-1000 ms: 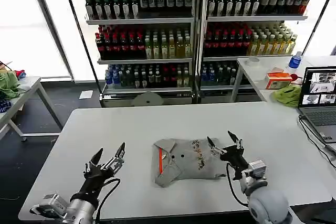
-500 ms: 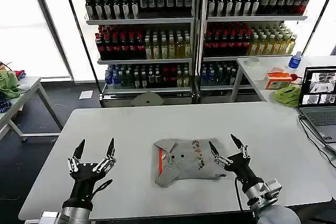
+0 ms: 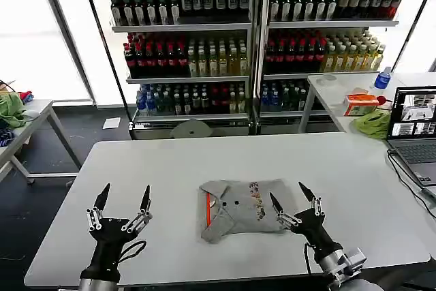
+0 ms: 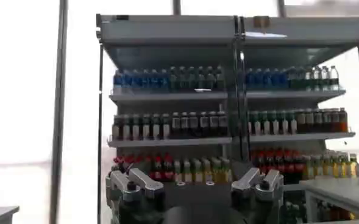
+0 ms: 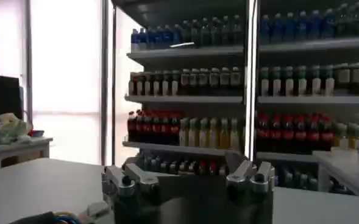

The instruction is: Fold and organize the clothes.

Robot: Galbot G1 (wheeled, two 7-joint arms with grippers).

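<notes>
We see the folded shirt [image 3: 240,210] lying mid-tabletop [image 3: 170,161], toward its near edge, orange collar leftward; its chest print holds no writing we can read. Our left tool [image 3: 122,202] hovers spread near the left near corner, and our right tool [image 3: 293,201] hovers spread just beside the shirt's right edge.

laptop [image 3: 417,127] cropped (right edge) — shirt [image 3: 240,209] print unreadable
</notes>
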